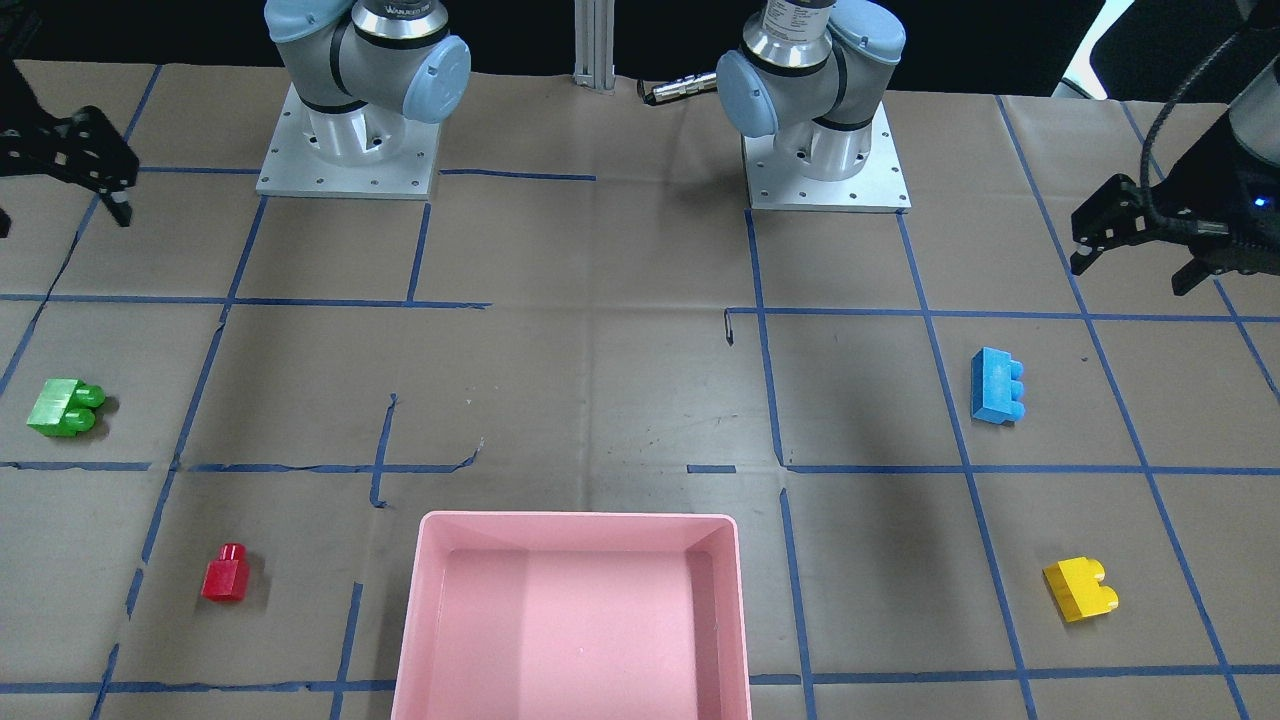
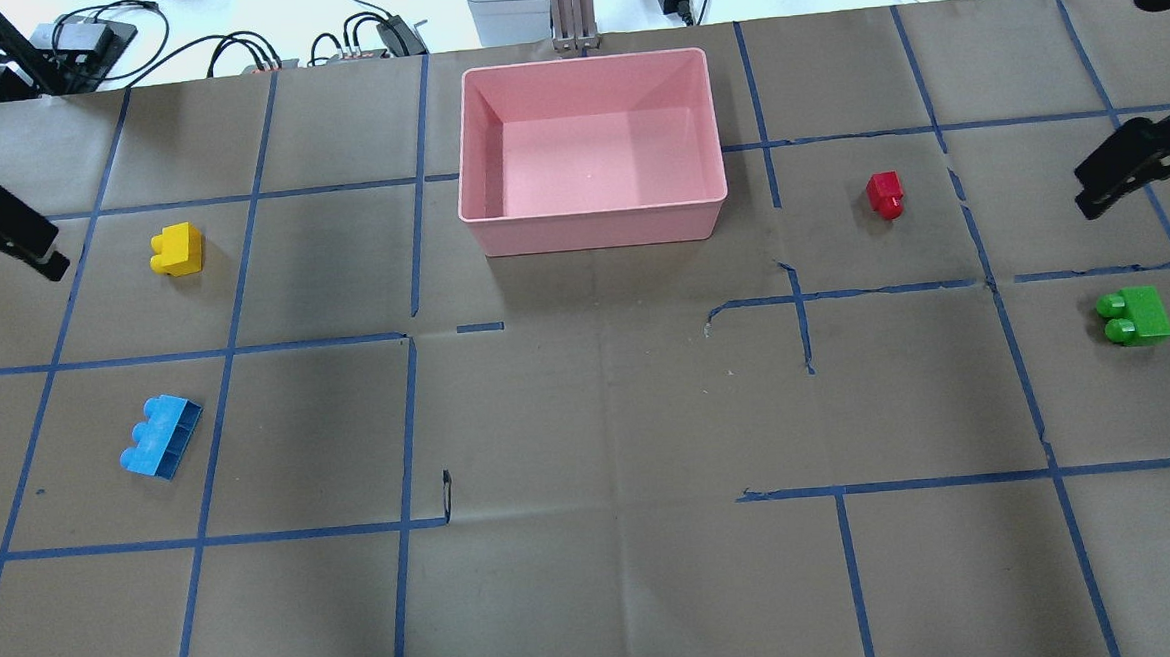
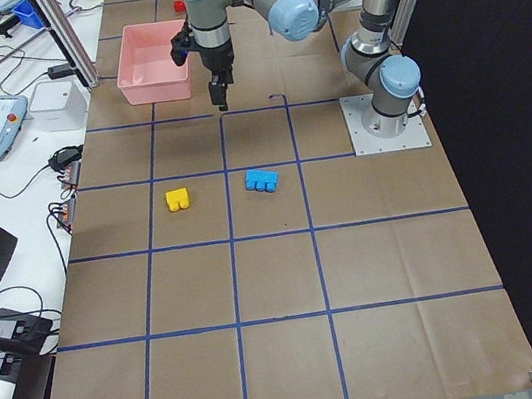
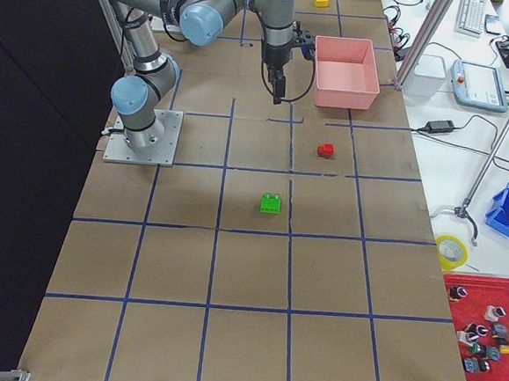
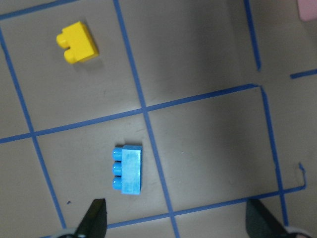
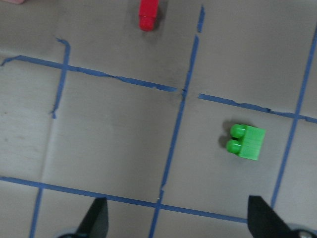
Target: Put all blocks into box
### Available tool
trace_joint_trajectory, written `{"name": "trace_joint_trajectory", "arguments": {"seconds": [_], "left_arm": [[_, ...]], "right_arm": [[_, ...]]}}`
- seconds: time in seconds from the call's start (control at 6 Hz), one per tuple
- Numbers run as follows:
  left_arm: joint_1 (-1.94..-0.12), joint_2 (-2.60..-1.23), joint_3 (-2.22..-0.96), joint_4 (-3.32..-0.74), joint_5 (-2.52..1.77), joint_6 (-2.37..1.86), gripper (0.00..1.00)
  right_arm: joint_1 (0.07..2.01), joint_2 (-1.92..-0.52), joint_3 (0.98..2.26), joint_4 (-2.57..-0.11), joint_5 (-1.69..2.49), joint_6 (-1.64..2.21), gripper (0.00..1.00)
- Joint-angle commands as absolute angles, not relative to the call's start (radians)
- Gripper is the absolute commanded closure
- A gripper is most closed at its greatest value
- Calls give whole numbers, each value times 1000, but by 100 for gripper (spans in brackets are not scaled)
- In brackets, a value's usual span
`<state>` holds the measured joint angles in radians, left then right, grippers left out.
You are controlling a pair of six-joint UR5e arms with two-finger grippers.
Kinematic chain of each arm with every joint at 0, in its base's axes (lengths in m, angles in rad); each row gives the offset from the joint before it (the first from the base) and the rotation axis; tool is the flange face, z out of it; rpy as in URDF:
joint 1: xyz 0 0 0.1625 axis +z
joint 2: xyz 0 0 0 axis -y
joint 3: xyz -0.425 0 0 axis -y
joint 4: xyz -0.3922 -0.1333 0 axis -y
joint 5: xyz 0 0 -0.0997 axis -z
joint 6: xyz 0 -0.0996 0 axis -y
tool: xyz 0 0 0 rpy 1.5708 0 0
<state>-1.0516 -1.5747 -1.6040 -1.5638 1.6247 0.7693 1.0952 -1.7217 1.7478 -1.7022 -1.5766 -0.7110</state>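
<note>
The empty pink box (image 2: 581, 60) stands at the table's far middle; it also shows in the front view (image 1: 575, 518). The yellow block (image 2: 177, 250) and blue block (image 2: 161, 438) lie on my left; both show in the left wrist view, blue (image 5: 127, 170) and yellow (image 5: 77, 42). The red block (image 2: 884, 195) and green block (image 2: 1135, 315) lie on my right; the right wrist view shows green (image 6: 245, 141) and red (image 6: 148, 15). My left gripper (image 1: 1135, 268) hangs open and empty, high above the blue block. My right gripper (image 1: 62, 218) hangs open and empty, high above the green block.
The table is covered in brown paper with a blue tape grid (image 2: 405, 338). Both arm bases (image 1: 830, 160) stand at the robot's edge. Cables and devices (image 2: 369, 34) lie beyond the far edge behind the box.
</note>
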Motion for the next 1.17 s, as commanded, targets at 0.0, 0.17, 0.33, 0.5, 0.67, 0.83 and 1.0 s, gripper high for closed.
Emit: {"name": "trace_joint_trajectory", "arguments": {"seconds": [0.0, 0.17, 0.33, 0.5, 0.67, 0.83, 1.0], "left_arm": [[-924, -1554, -1679, -1519, 1628, 917, 1], [-928, -1572, -1712, -1464, 1600, 913, 1], [-928, -1601, -1762, -1387, 1560, 908, 1], [-930, -1614, -1849, -1268, 1554, 901, 1], [-930, -1618, -1921, -1176, 1551, 900, 1], [-931, -1643, -1949, -1146, 1533, 900, 1], [-937, -1705, -1951, -1099, 1510, 900, 1]], "right_arm": [[918, -1654, 1775, -1819, -1574, -883, 0], [857, -1550, 1779, -1892, -1557, -906, 0], [847, -1501, 1784, -1923, -1525, -908, 0], [835, -1455, 1807, -1927, -1523, -897, 0], [833, -1424, 1845, -2009, -1517, -859, 0], [834, -1392, 1876, -2158, -1517, -848, 0], [834, -1314, 1885, -2193, -1514, -841, 0]]}}
